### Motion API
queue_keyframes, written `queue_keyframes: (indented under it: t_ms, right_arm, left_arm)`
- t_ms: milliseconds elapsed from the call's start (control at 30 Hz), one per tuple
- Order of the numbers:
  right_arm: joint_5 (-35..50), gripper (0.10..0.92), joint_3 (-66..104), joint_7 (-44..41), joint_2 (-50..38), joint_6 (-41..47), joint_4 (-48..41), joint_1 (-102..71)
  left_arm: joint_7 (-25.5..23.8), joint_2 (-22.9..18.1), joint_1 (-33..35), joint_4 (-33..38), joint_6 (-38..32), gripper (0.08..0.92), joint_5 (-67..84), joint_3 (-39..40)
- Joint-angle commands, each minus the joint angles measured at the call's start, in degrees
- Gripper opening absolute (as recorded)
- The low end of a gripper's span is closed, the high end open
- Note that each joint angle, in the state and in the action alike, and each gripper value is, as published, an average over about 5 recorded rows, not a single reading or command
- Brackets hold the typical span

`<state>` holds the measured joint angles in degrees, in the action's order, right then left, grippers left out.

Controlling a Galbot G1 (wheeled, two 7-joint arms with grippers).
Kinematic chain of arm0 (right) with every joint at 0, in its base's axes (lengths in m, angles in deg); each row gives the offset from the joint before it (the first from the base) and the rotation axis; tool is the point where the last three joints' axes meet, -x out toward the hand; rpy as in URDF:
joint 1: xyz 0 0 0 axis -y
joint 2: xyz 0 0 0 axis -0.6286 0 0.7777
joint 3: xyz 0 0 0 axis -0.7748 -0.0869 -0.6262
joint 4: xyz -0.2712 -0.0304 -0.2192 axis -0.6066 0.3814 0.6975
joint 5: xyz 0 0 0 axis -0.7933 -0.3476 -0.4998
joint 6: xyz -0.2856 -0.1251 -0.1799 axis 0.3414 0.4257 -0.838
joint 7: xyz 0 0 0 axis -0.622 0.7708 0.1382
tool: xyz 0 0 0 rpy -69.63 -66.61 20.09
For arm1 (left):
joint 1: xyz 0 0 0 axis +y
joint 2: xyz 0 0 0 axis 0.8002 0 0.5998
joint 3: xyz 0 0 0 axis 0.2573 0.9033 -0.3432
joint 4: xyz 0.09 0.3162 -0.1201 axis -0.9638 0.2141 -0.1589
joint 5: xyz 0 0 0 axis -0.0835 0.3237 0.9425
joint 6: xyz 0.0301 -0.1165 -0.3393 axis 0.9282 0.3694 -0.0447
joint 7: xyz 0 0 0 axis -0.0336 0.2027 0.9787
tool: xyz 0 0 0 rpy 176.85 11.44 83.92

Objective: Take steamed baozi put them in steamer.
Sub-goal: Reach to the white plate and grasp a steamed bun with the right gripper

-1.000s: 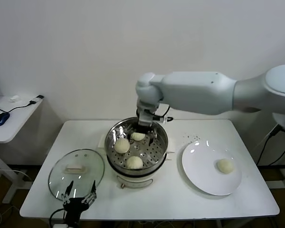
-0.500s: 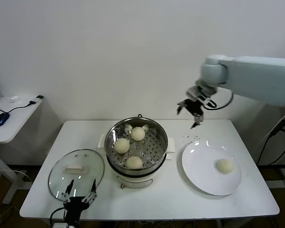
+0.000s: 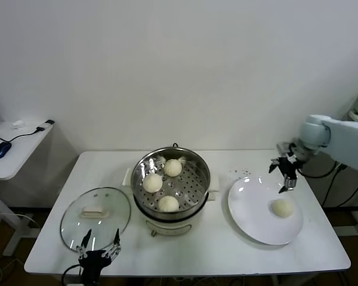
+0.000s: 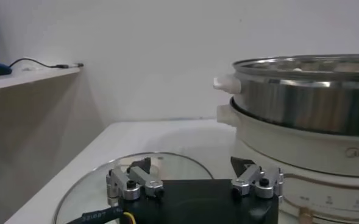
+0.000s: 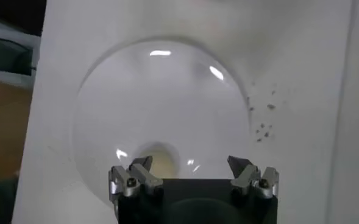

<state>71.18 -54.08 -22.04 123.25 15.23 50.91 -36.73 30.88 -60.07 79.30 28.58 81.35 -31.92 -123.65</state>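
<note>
Swinging over from the shiny steel steamer (image 3: 172, 182), the right gripper (image 3: 284, 174), wide open and empty, now hovers just behind the last cream-white round baozi (image 3: 281, 207) on its flat white plate (image 3: 250, 220).

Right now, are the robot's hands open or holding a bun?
Left gripper: open, empty, by the glass lid.
Right gripper: open, empty, above the plate.

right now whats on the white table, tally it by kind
steamed baozi: 4, three in the steamer, one on the plate
steamer: 1
white plate: 1
glass lid: 1
total: 7
</note>
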Motion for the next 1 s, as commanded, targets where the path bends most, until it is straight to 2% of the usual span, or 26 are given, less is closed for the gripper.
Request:
queue_keyframes:
  t_ms: [33,433,733,1000]
  right_arm:
    - [-6.7,0.823,11.0,0.5,-3.3,2.7,-5.2,-15.3]
    - [-9.5,0.823,16.3,0.6,-0.6,2.6,-9.4,-20.2]
    - [-9.7,0.818,17.2,0.9,0.2,2.8,-8.9,-20.6]
    - [-9.5,0.65,17.5,0.7,-0.7,2.9,-6.8,-19.4]
  left_arm:
    - [0.0,-0.2,0.3,0.1,0.0,0.823,-0.1,0.2]
    - [0.1,-0.4,0.9,0.4,0.1,0.823,-0.1,0.5]
    - [0.2,-0.5,1.2,0.9,0.1,0.823,-0.1,0.4]
    - [0.2,-0.4,1.1,1.2,0.1,0.823,-0.1,0.5]
